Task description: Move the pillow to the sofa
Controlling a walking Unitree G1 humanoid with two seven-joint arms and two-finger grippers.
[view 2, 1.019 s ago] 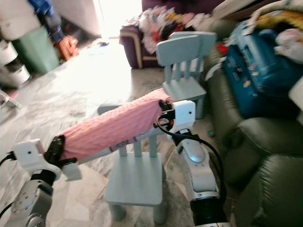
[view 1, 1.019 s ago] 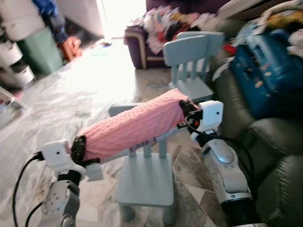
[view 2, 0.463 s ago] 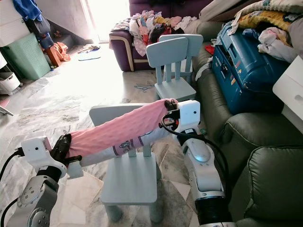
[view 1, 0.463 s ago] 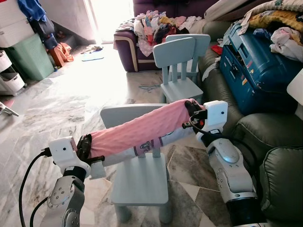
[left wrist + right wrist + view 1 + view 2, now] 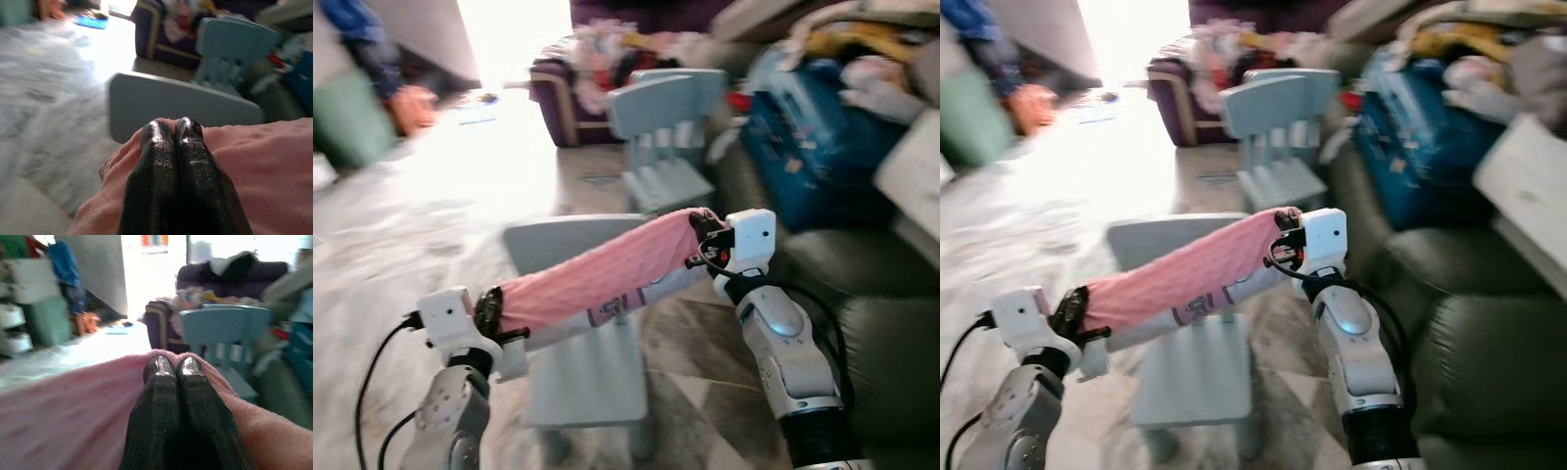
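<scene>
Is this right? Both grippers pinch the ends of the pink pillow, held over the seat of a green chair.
Not quite: the chair is light blue, not green, as the left eye view shows. The rest holds: the left gripper and right gripper are shut on opposite ends of the pink pillow, carried above that chair.

Pale-blue chair point(image 5: 587, 323) under pillow point(image 5: 597, 274); sofa point(image 5: 891, 333) rightward.

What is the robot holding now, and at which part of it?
The pink pillow, carried between both arms: the left gripper is shut on its left end and the right gripper on its right end, above a pale blue chair.
</scene>
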